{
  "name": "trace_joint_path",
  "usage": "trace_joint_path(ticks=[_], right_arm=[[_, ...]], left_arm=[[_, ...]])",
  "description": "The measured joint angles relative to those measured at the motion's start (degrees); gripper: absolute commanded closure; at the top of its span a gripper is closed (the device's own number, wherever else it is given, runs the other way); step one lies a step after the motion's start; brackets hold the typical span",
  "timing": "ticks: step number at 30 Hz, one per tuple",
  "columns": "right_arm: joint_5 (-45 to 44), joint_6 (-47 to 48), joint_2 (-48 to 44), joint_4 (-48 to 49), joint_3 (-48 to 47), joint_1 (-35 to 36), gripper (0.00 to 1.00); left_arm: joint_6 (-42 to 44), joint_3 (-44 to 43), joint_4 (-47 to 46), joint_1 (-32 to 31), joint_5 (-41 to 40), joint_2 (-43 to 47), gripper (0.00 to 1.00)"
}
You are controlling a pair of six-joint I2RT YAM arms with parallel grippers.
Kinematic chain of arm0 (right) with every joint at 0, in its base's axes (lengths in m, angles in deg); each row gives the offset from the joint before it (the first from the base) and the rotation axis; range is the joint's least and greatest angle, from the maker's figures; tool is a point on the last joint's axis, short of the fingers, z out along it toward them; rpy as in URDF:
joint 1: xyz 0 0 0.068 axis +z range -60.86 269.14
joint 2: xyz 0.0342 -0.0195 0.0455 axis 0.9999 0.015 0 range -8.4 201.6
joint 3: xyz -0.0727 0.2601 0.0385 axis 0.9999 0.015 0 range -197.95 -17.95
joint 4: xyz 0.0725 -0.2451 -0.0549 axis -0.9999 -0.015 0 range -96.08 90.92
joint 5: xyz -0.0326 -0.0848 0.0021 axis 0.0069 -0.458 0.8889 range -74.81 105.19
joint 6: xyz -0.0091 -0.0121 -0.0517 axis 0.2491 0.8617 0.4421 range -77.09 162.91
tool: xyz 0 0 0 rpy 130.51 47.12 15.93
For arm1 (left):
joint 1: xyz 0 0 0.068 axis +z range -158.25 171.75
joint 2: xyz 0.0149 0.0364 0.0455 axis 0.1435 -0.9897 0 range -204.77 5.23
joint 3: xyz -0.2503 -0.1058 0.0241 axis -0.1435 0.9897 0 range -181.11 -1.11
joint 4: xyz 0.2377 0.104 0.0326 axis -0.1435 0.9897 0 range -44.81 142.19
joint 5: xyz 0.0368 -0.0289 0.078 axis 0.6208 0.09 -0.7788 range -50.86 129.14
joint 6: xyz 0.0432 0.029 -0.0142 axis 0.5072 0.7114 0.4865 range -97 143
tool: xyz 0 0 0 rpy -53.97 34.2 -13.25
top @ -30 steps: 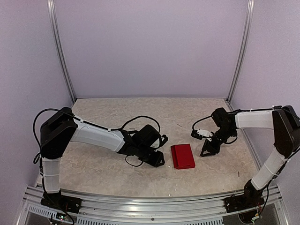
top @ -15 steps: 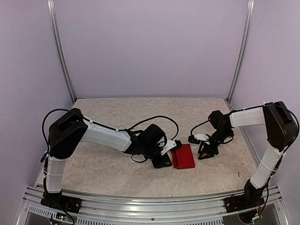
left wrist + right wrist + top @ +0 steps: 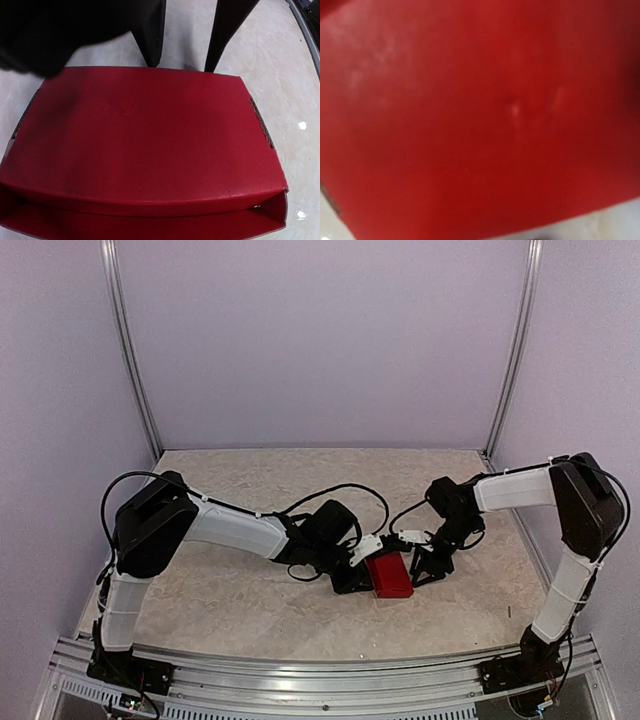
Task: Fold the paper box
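Observation:
The paper box (image 3: 389,576) is a small flat red card box lying on the table between the two arms. My left gripper (image 3: 358,577) is pressed up against its left side. In the left wrist view the paper box (image 3: 145,140) fills the frame with its open end toward the camera, and my own fingers are hidden. My right gripper (image 3: 423,567) is at the box's right side. Its two black fingers (image 3: 152,45) stand apart at the box's far edge, with bare table between them. The right wrist view shows only blurred red card (image 3: 480,120).
The beige tabletop (image 3: 240,605) is closed in by purple walls, with metal posts at the back corners. A metal rail (image 3: 300,665) runs along the near edge. Black cables loop over the left arm (image 3: 330,495).
Both arms have closed in on the box: the left gripper moved right to its left side and the right gripper moved left to its right side. The box has hardly shifted.

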Motion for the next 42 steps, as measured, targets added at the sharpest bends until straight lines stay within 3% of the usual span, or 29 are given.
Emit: trace_joint_path(ticks=[8,19,27,42], right_arm=[[0.07,-1.55,0.35,-0.5,-0.52,0.15,0.58],[5.79,-1.36,-1.51,-2.27,-0.57,0.0,0.53],[9.31,-1.81,-4.04,-0.66,-2.97,1.95,0.6],[12.17,-3.41,2.62,7.5,-2.51,4.42,0.68]], left_arm=[[-0.44,0.46,-0.39,-0.09,-2.03,0.17,0.65],[-2.45,10.51,-5.22,-2.25,-5.05,5.81,0.64],[-2.56,13.35,-10.29,-2.38,-5.05,6.25,0.64],[-2.71,14.19,-12.59,-2.4,-5.07,6.19,0.65]])
